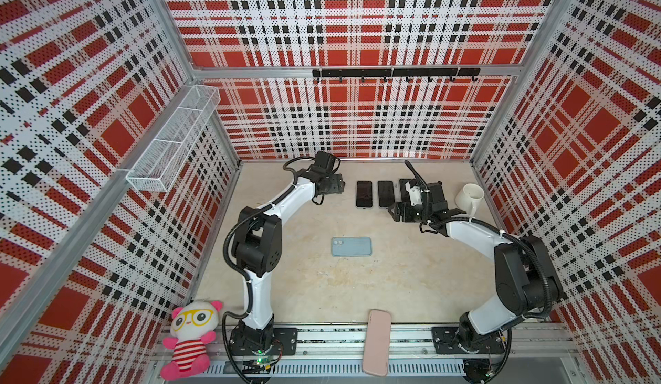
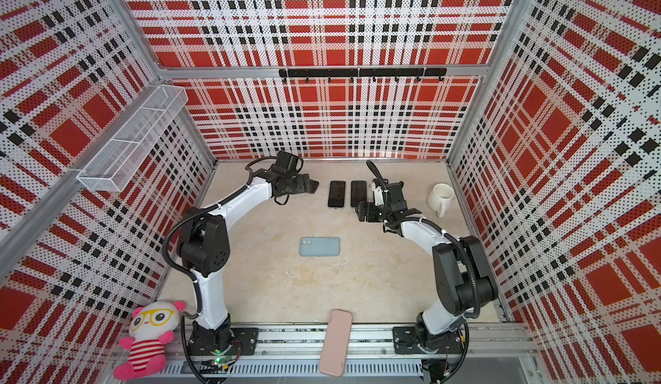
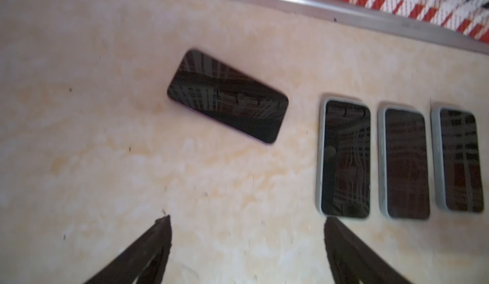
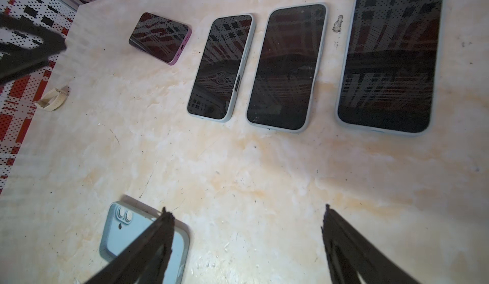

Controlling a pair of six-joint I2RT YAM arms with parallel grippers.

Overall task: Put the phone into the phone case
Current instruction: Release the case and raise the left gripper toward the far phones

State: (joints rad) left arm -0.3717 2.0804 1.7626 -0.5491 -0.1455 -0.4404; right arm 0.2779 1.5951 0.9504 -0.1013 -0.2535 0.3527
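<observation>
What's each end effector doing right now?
Left end effector: open, holding nothing.
Right end effector: open, holding nothing.

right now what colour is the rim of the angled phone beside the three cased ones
Purple, clearest on the phone in the right wrist view.

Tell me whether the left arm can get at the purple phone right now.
Probably yes: the left pincer is open, and the purple phone lies flat just ahead of it with only bare table between. The nearest cased phone sits apart from it.
</observation>
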